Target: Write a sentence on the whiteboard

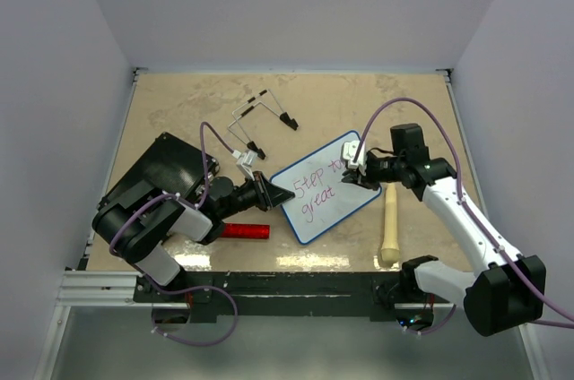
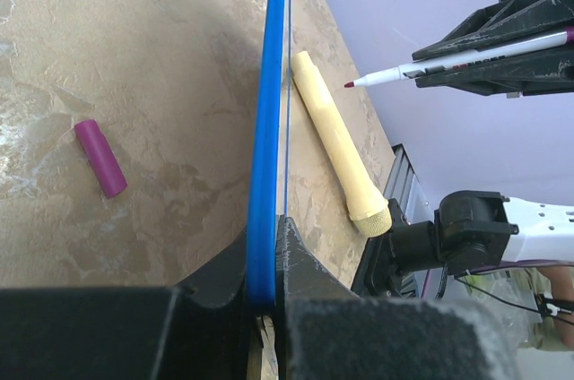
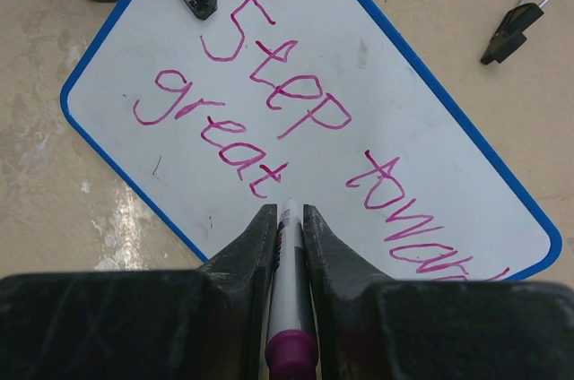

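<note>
The whiteboard [image 1: 325, 187] is held up tilted above the middle of the table, white with a blue rim; it also shows in the right wrist view [image 3: 296, 129]. The sentence [image 3: 269, 102] in purple-pink reads "Step toward" over "great". My left gripper [image 1: 269, 192] is shut on the board's left blue edge [image 2: 267, 147]. My right gripper [image 1: 352, 169] is shut on a white marker with a purple end [image 3: 289, 263], its tip held just above the board after "great". In the left wrist view the marker [image 2: 430, 66] hangs off the surface.
A cream wooden handle [image 1: 389, 223] lies right of the board. A red glitter cylinder [image 1: 244, 230] lies by the left arm. A purple marker cap [image 2: 100, 158] lies on the table. Black-tipped wire stands [image 1: 260, 111] lie behind. A black slab [image 1: 157, 169] sits at the left.
</note>
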### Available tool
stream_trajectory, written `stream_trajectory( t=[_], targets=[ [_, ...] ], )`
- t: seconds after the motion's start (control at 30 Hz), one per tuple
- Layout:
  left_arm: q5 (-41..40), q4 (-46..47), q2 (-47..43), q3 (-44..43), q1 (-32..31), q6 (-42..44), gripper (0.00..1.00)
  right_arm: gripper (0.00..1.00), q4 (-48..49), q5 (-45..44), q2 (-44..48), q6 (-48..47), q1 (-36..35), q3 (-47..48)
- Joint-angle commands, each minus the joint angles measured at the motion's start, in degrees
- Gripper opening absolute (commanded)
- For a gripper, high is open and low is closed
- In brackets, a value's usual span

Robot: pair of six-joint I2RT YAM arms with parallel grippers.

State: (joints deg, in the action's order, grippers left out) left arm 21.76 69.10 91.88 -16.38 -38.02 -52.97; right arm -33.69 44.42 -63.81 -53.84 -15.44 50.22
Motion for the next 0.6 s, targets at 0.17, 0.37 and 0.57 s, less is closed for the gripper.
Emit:
stream_trajectory(
  t=[0.17,0.37,0.57],
  targets=[
    [-0.5,3.3,-0.5,0.5,-0.8,1.3,0.0,0.0,1.7,-1.1,-1.6,1.8,-0.1,1.2],
    [-0.4,4.1,0.2,0.5,-0.9,1.1,0.0,0.0,3.9,-0.4,-1.6,3.6,-0.2,-0.5],
    [-0.6,3.9,0.3,0.3,-1.0,1.2,0.0,0.0,2.6,0.1,-3.3,1.5,-0.5,-0.3]
  ],
)
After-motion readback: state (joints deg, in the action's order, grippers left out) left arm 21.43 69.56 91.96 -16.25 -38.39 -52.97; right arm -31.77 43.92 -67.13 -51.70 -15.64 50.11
